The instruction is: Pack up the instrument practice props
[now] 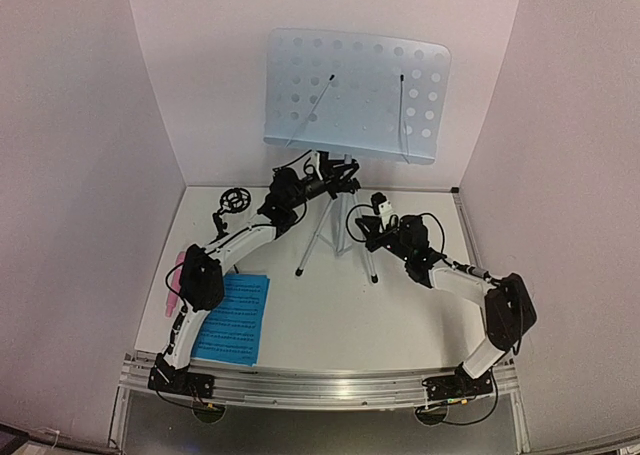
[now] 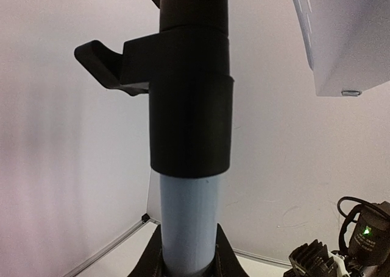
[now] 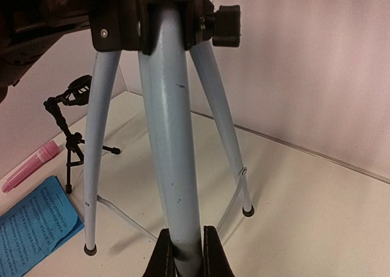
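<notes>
Seems to be starting on the music stand [image 1: 355,95], upright on its tripod at the back of the tabletop [image 1: 400,315]; clamps its pale post just under the black collar [image 2: 192,119] with the left tool [image 2: 187,262]; pinches one tripod leg with the right tool [image 3: 185,255]; probably calls next for steadying the post and drawing the legs in.

Music stand [image 1: 355,95] top is seen as pale, dotted with rows of round holes. Legs [image 3: 173,167] are silvery-blue, capped black, with a black collar [image 2: 192,106]. Sheets [image 1: 232,318] are printed black on bright blue. Mic [image 3: 30,165] is pink, mic stand [image 3: 78,88] black, table [image 1: 320,315] white.
</notes>
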Robot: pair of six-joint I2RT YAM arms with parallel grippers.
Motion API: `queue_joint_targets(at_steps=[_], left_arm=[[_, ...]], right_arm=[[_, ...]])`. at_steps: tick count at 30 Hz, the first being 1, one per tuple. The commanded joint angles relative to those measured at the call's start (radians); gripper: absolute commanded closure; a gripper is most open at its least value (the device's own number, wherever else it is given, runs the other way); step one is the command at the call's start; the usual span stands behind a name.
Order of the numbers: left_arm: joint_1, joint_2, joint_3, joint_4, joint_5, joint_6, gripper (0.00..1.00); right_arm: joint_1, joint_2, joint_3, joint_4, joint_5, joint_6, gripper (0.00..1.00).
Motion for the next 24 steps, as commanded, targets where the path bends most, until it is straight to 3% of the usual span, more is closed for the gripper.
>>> queue_joint_targets(at_steps=[1,8,15,24], left_arm=[[-0.031,-0.075,0.062,0.125,0.055,-0.092,1.0],[-0.037,-0.043,0.083,0.118,0.134,-0.046,1.0],[-0.022,-0.057,-0.026,0.147,0.2,0.077,0.99],[-0.019,-0.078,-0.073,0.232,0.218,0.167,0.64]], right_arm=[[-0.037,-0.052,0.131,0.346,0.117,0.102,1.0],[-0.037,-0.032,0.115,0.401,0.125,0.102,1.0],[-0.036,0.017,-0.063,0.512,0.117,0.039,1.0],[-0.032,0.041,-0.064,0.533,0.094,-0.012,1.0]])
